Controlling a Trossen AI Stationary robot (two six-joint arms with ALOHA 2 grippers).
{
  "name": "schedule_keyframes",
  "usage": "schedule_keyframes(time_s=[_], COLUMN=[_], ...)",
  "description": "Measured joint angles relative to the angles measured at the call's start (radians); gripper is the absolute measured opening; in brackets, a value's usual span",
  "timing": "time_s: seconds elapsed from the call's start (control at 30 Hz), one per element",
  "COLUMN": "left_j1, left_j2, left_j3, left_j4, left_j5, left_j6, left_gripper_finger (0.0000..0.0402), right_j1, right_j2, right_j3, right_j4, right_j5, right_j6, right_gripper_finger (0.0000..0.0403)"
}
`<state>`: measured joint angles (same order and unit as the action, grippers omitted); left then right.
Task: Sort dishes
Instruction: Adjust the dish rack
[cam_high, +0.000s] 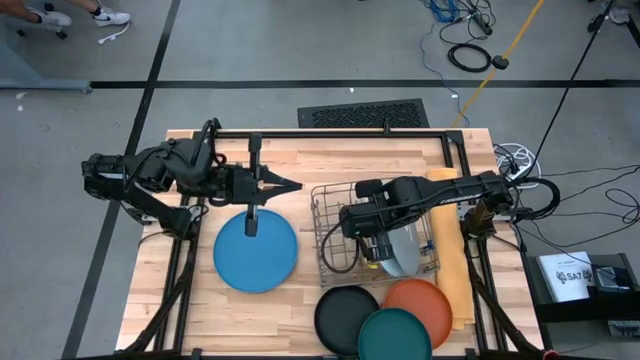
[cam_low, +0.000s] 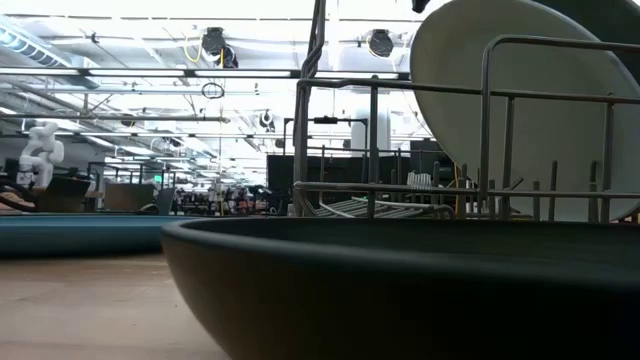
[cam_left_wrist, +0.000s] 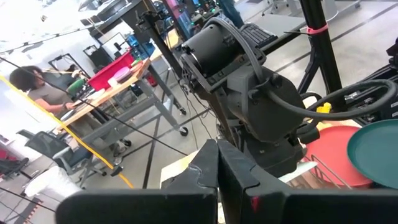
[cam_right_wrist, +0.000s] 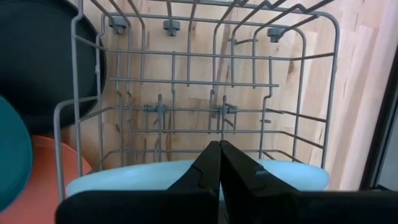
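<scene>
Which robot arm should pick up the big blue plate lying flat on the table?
Probably the left. The left gripper, shut, is high up near the medium blue plate on the table's left side. The right gripper, also shut, is over the wire rack, by the pale blue plate standing in it.

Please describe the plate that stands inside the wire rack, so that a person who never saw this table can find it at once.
On the wooden table, find the grey wire rack right of centre, under the right arm. At its right end one pale blue plate leans on its edge. It is the only plate standing up inside the rack; the medium blue plate, black plate, dark teal plate and orange plate lie flat on the table.
</scene>
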<state>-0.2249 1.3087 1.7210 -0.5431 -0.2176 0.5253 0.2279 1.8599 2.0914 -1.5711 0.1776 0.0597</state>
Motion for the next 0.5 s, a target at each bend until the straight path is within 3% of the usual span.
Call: schedule_keyframes(time_s=[0.33,0.5], left_j1=[0.000,0.000], left_j2=[0.000,0.000], left_j3=[0.000,0.000], left_j4=[-0.015,-0.161], left_j5=[0.000,0.000], left_j6=[-0.024,-0.058], left_gripper_finger=[0.0000,0.0000], right_j1=[0.000,0.014], right_j2=[0.023,0.001], right_j3=[-0.001,0.001], right_j4=[0.000,0.000], right_j5=[0.001,0.087], right_j6=[-0.013,-0.017], right_gripper_finger=[0.0000,0.0000])
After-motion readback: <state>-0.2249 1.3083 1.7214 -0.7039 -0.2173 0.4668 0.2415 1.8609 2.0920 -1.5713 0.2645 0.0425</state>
